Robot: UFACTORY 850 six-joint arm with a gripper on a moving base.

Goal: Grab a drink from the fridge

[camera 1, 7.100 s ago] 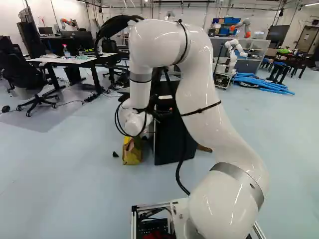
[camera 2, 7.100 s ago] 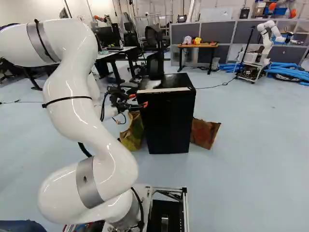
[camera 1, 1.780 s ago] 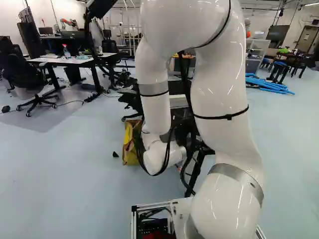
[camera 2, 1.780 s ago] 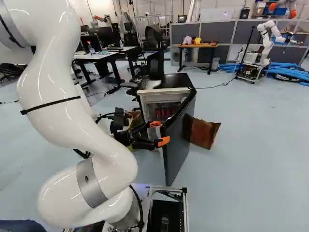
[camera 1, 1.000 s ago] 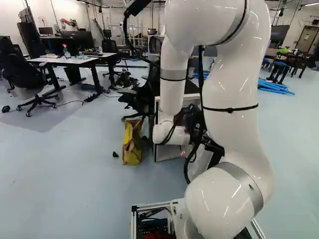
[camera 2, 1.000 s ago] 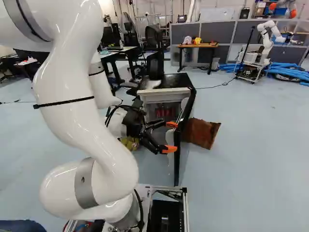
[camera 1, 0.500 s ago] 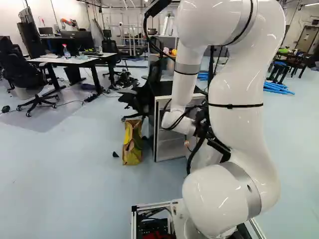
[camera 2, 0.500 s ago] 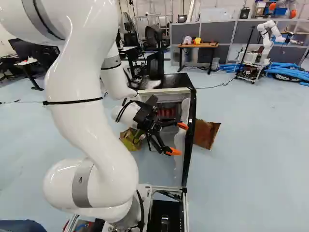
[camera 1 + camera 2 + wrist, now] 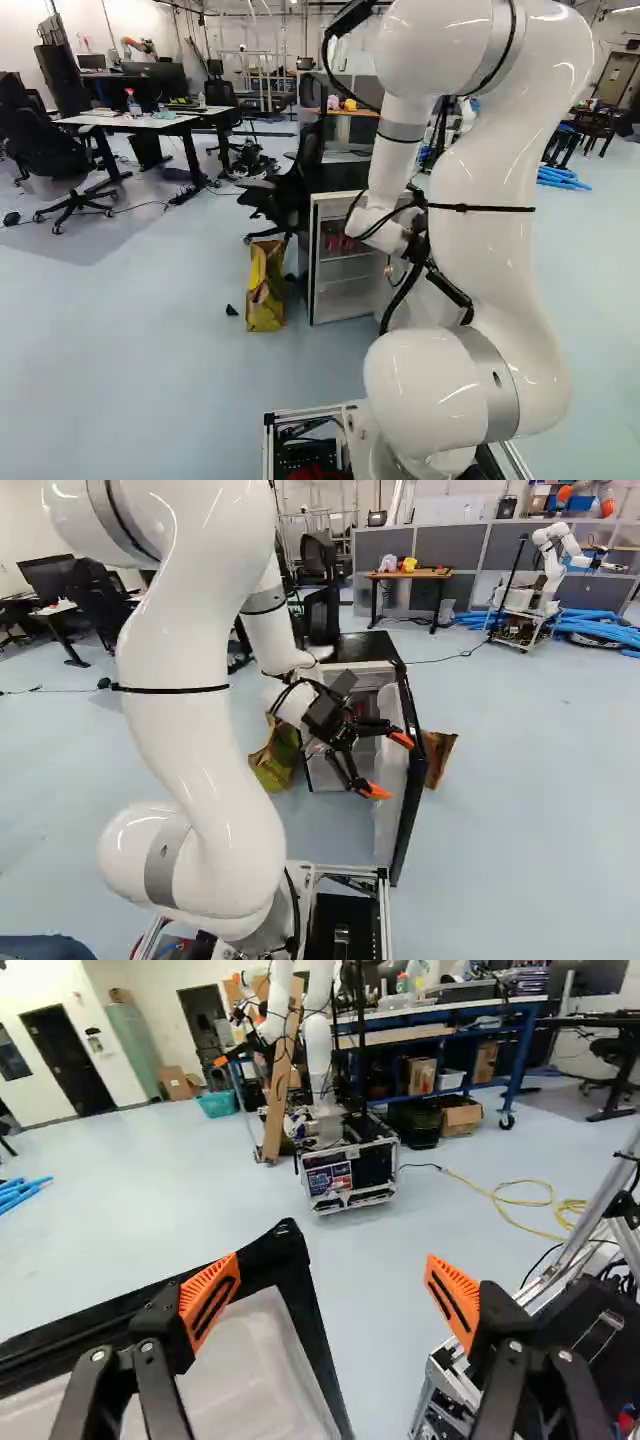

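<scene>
Fridge door (image 9: pixel 388 828) swung wider, right of centre in right base view; tool (image 9: pixel 333 1265) spread, empty, beside it. Red drinks (image 9: pixel 340 243) inside fridge (image 9: pixel 362 647), near centre of left base view. Access better; pushing door wider likely next.

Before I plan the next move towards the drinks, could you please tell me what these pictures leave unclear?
- Number and kind of red drinks: too small in the left base view, partly behind the arm.
- Lower inside of the fridge: partly behind the gripper in the right base view.
- Rest of the door: cut off by the wrist view's edge.
- Brown bag: partly behind the door, right base view.
</scene>
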